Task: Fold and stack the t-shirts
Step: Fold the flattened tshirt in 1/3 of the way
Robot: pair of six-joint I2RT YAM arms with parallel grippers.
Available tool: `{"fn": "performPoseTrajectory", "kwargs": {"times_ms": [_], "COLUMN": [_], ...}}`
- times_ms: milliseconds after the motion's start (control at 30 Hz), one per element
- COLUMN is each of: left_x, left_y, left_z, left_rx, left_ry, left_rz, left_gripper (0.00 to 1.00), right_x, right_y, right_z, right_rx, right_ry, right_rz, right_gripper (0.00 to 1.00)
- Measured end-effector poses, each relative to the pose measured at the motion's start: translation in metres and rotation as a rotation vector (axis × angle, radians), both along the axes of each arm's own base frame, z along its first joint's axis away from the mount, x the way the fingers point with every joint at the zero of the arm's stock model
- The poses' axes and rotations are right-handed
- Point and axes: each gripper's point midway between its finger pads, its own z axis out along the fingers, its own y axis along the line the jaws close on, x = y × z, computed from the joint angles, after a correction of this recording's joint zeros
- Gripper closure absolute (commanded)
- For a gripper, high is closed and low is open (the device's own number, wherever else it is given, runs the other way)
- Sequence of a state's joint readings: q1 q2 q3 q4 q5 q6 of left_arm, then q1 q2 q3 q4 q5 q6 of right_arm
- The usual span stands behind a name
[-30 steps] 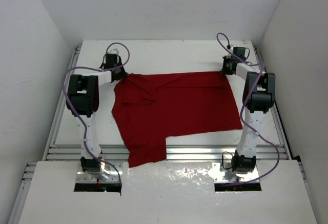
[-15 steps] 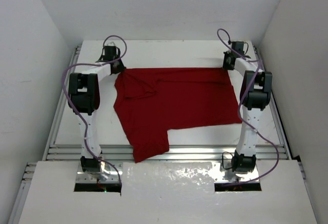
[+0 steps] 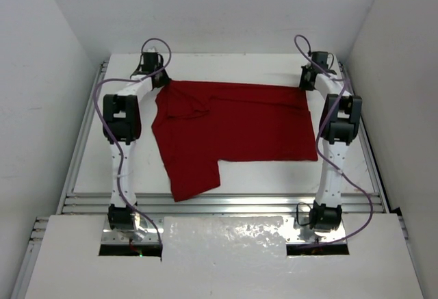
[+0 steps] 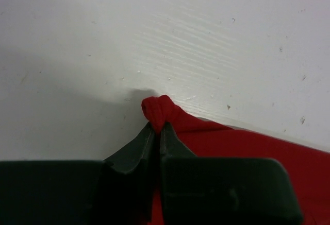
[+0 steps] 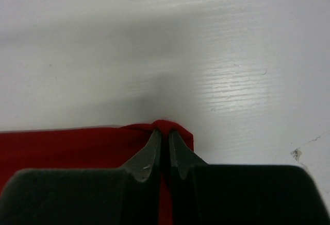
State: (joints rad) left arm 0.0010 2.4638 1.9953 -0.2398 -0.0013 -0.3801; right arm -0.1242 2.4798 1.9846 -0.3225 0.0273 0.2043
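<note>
Left gripper [image 4: 157, 128] clamped tight on a bunched corner of the t-shirt [image 3: 236, 124]; right gripper [image 5: 164, 136] likewise pinched closed on the opposite far corner; garment spread on the table [image 3: 226, 66], its far edge stretched between the two grippers, one part, seemingly a sleeve, reaching toward the near edge; progress judged early: cloth nearly flat, some wrinkling near the left corner, one fold made, no stack begun; count: one dark red t-shirt, two grippers
</note>
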Motion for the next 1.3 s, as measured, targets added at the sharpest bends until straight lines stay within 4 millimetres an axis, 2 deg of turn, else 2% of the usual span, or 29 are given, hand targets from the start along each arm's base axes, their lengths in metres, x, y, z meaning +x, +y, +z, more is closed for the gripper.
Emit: {"fn": "performPoseTrajectory", "kwargs": {"times_ms": [67,100,133,200,233,300,333,433,467,567,600,633,667,733,833,933,1067,1133,1300], "left_x": [0.001,0.000,-0.001,-0.008,-0.013,-0.021,-0.026,-0.037,-0.041,-0.050,-0.055,-0.062,-0.071,-0.095,-0.145,-0.184,-0.235,-0.248,-0.260], "left_y": [-0.001,-0.001,0.001,0.005,0.007,0.012,0.014,0.014,0.014,0.012,0.007,0.000,-0.010,-0.025,-0.046,-0.038,-0.021,-0.022,-0.025], "left_z": [0.000,0.000,-0.001,-0.005,-0.006,0.000,0.003,0.025,0.035,0.076,0.092,0.107,0.120,0.136,0.133,0.112,0.086,0.083,0.083], "left_rx": [-0.001,0.001,0.008,0.024,0.030,0.048,0.057,0.076,0.085,0.129,0.145,0.155,0.155,0.145,0.121,0.112,0.100,0.082,0.023], "left_ry": [0.003,0.005,0.007,0.018,0.029,0.028,0.032,0.016,0.002,-0.057,-0.078,-0.102,-0.122,-0.147,-0.129,-0.064,0.012,0.027,0.052], "left_rz": [-0.002,-0.003,0.003,0.018,0.028,0.042,0.050,0.072,0.078,0.112,0.121,0.125,0.121,0.118,0.097,0.137,0.229,0.249,0.305], "left_gripper": [0.87,0.79,0.67,0.56,0.36,0.13,0.10,0.09,0.09,0.09,0.09,0.09,0.09,0.09,0.09,0.09,0.10,0.11,0.12], "right_x": [0.001,0.002,0.003,0.006,0.007,0.008,0.009,0.014,0.015,0.017,0.014,0.009,0.001,-0.016,-0.040,-0.054,-0.062,-0.067,-0.095], "right_y": [-0.002,-0.004,-0.005,-0.007,-0.008,-0.010,-0.010,-0.006,-0.002,0.007,0.012,0.017,0.023,0.033,0.049,0.061,0.081,0.085,0.094], "right_z": [0.000,0.001,0.001,0.002,0.003,0.007,0.009,0.013,0.015,0.017,0.017,0.018,0.018,0.020,0.029,0.046,0.076,0.091,0.122], "right_rx": [0.012,0.016,0.019,0.023,0.030,0.046,0.057,0.104,0.141,0.199,0.218,0.237,0.262,0.299,0.337,0.343,0.313,0.275,0.171], "right_ry": [-0.002,-0.002,-0.002,-0.007,-0.009,-0.015,-0.020,-0.043,-0.052,-0.089,-0.101,-0.119,-0.132,-0.172,-0.242,-0.312,-0.403,-0.435,-0.443], "right_rz": [-0.006,-0.007,-0.008,-0.014,-0.017,-0.025,-0.029,-0.027,-0.025,-0.024,-0.029,-0.034,-0.042,-0.060,-0.076,-0.069,-0.036,-0.046,-0.127], "right_gripper": [0.85,0.72,0.63,0.50,0.44,0.32,0.28,0.18,0.09,0.08,0.07,0.01,0.01,0.01,0.01,0.01,0.01,0.01,0.01]}}
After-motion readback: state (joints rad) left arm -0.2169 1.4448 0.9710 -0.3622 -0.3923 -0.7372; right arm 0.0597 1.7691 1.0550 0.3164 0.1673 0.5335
